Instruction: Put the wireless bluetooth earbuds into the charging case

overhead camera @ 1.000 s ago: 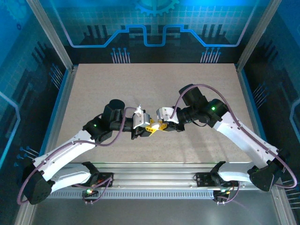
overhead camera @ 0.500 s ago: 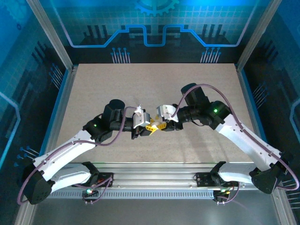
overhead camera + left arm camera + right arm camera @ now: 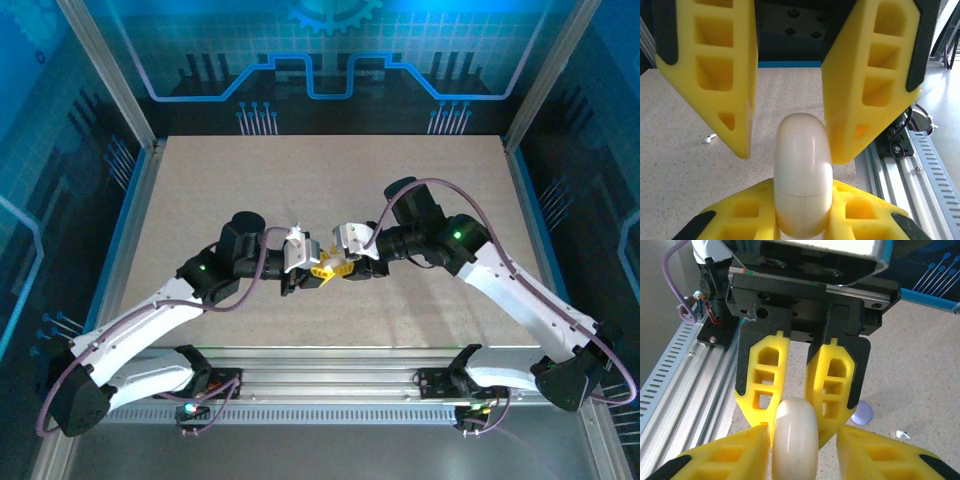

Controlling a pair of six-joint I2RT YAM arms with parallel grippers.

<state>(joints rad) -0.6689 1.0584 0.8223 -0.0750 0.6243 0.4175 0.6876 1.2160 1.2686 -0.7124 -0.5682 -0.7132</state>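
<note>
A white pebble-shaped charging case [image 3: 802, 175], closed with its seam showing, is held off the table between the two arms. My left gripper [image 3: 802, 189] is shut on its lower half. My right gripper [image 3: 805, 434] stands open around the other end [image 3: 795, 440], with a clear gap on one side. In the top view the left gripper [image 3: 316, 271] and right gripper [image 3: 342, 267] meet tip to tip at the table's middle. One tiny whitish earbud [image 3: 902, 434] lies on the table and also shows as a small earbud [image 3: 707, 139] in the left wrist view.
A round lavender piece [image 3: 861, 413] lies on the speckled table [image 3: 330, 190] next to the earbud. The aluminium rail [image 3: 330, 365] with the arm bases runs along the near edge. Frame posts stand at the table's far corners.
My right gripper's jaws have parted from the white case, which stays in the left gripper. Both arms have hardly moved.
</note>
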